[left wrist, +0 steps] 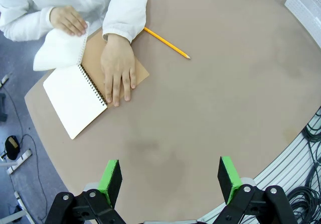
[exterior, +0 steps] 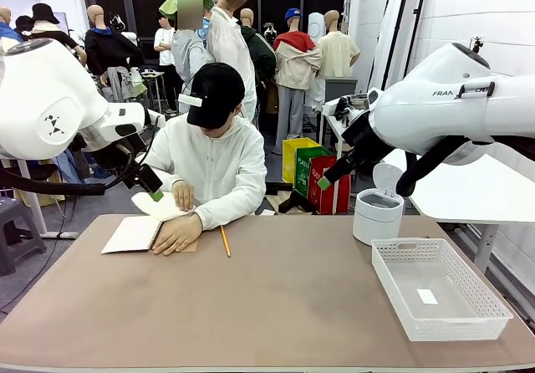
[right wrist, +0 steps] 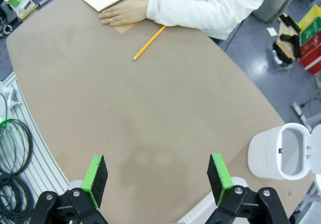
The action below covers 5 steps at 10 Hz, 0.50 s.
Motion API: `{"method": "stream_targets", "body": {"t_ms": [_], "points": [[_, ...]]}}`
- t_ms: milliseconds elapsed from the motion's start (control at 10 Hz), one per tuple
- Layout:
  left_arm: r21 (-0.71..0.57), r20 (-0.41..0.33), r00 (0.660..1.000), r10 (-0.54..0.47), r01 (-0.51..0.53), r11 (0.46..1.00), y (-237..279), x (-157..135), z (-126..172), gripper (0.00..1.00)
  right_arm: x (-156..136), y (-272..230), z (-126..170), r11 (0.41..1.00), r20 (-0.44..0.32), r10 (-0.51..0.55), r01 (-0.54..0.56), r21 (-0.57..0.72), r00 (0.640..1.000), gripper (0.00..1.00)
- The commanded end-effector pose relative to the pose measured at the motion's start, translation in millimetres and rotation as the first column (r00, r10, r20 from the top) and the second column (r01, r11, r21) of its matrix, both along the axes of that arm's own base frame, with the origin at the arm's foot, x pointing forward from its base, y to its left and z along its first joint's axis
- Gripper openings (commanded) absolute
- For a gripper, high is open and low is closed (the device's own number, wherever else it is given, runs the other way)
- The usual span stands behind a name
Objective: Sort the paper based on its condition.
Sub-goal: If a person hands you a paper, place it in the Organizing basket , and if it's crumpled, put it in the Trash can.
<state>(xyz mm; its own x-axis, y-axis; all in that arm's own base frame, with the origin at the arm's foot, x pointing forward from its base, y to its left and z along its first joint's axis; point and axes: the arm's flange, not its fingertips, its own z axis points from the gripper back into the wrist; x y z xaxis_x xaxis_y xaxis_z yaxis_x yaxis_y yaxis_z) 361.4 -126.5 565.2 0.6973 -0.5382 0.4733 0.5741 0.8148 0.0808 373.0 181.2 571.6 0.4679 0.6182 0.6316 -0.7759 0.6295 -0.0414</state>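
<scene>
Near edge of the table [exterior: 276, 323]: bare brown top, with open room across the middle.
Left gripper [left wrist: 170, 176]: raised above the table's left side, fingers spread, grasping nothing.
Right gripper [right wrist: 158, 176]: raised above the right side, fingers spread, grasping nothing.
Basket [exterior: 391, 289]: white mesh, at the near right corner; a small white rectangle [exterior: 427, 296] lies on its floor.
Bin [exterior: 377, 216]: white, at the far right edge, lid raised.
Pencil [exterior: 225, 241]: at the far edge, just beside the notebook.
Notebook [exterior: 134, 233]: at the far left edge, open, one hand [left wrist: 119, 73] flat on it.
Paper [left wrist: 57, 50]: white page curled up off the notebook under the person's other hand [left wrist: 67, 20]; cannot tell whether it is torn free.
Room: grey floor, coloured crates [exterior: 318, 172] beyond the far edge.
</scene>
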Motion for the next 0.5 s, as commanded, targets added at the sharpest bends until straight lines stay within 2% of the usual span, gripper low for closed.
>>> {"method": "stream_targets", "body": {"t_ms": [0,400], "points": [[-0.003,0.004,1.0,0.0,0.0,1.0,0.8,-0.7,1.6,1.0,0.0,-0.2,0.4,1.0,-0.007,0.003,-0.003,0.001,1.0,1.0],[-0.003,0.004,1.0,0.0,0.0,1.0,0.8,-0.7,1.6,1.0,0.0,-0.2,0.4,1.0,-0.007,0.003,-0.003,0.001,1.0,1.0]]}}
